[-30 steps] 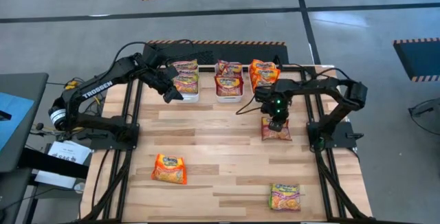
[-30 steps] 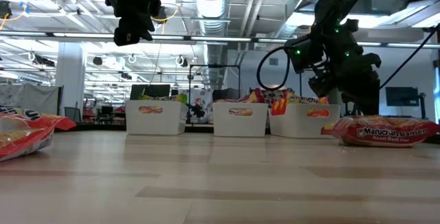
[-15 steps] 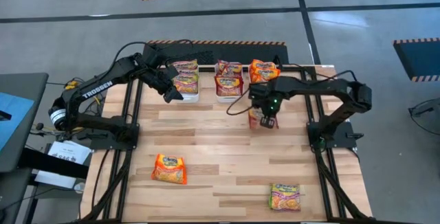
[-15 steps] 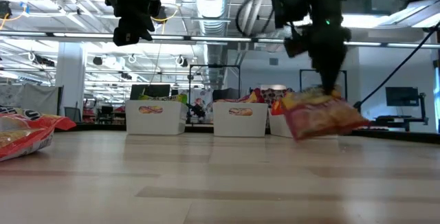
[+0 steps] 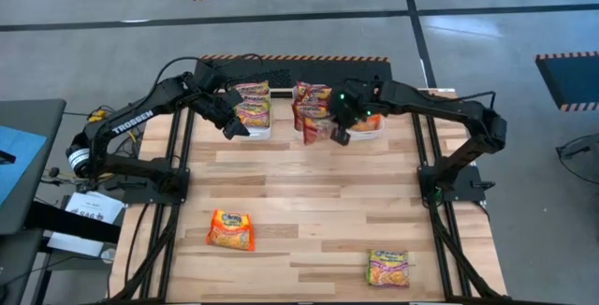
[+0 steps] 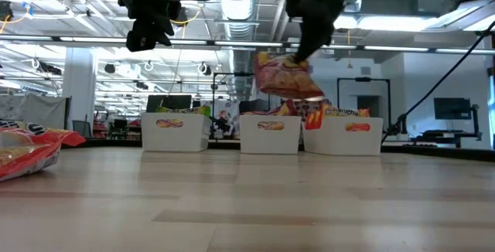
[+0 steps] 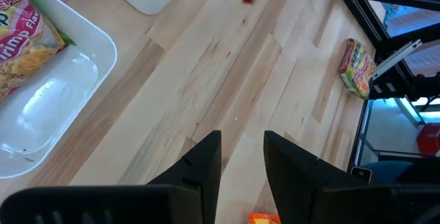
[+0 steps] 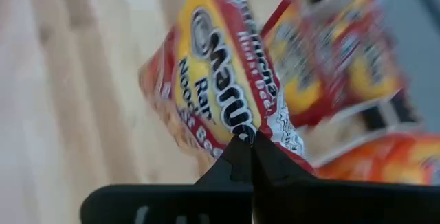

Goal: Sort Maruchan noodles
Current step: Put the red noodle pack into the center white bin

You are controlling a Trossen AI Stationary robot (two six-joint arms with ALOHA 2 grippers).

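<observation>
My right gripper [image 5: 339,133] is shut on a maroon-trimmed Maruchan noodles packet [image 5: 316,128], held in the air over the front of the middle white bin [image 5: 311,116]; the low view shows the packet [image 6: 287,78] above the bins. That bin holds maroon packets; the left bin [image 5: 253,110] and the right bin [image 5: 361,108] hold others. My left gripper [image 5: 234,129] hovers open beside the left bin, and the left wrist view shows nothing between its fingers [image 7: 242,162]. An orange packet [image 5: 230,229] and a green packet [image 5: 388,268] lie flat on the near table. My right gripper pinches the packet at one edge [image 8: 242,124] between its two shut fingers. The fingers slant down from above and from the table's right. The packet hangs tilted below the fingertips [image 6: 300,55], clear of the table and of the bins.
The three white bins [image 6: 269,133] stand in a row along the table's far edge. Another packet [image 6: 27,150] lies close to the low camera at its left. Bare wood [image 5: 309,193] lies between the bins and the near packets. Dark rails [image 5: 440,230] run along both sides.
My right gripper has lifted the maroon packet off the table's right side and carried it up and toward the far left, to above the middle bin, tipping as it went. The packet now hangs clear. My left gripper has kept still.
</observation>
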